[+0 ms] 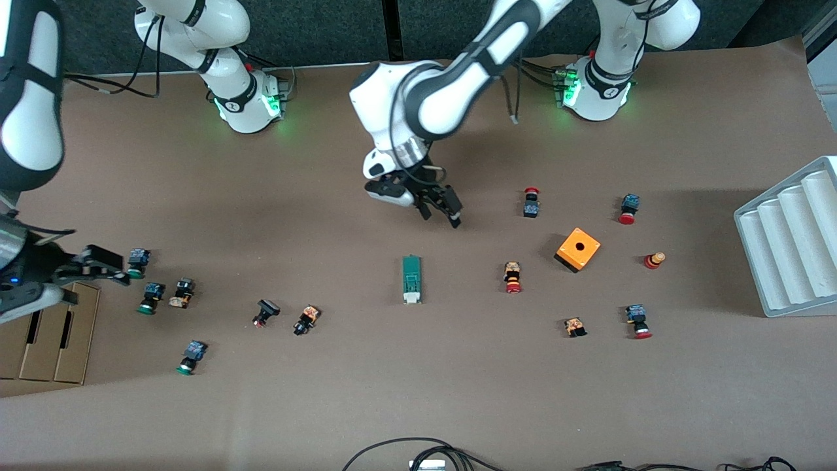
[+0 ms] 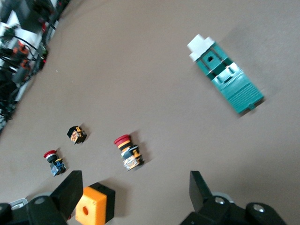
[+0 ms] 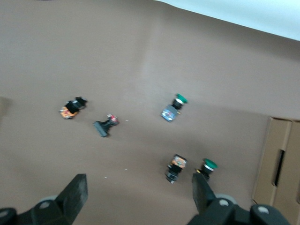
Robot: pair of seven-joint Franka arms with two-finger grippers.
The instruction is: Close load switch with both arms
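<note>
The load switch is a narrow dark-green block with a white end and lies flat at the middle of the table. It also shows in the left wrist view. My left gripper hangs open and empty over bare table, a short way from the switch's green end; its fingers stand wide apart. My right gripper is open and empty over a group of green-capped push-buttons at the right arm's end of the table. Its fingers are wide apart.
An orange cube with a hole and several red-capped push-buttons lie toward the left arm's end. A white ribbed tray stands at that end's edge. A cardboard box sits beside the right gripper. More buttons lie between.
</note>
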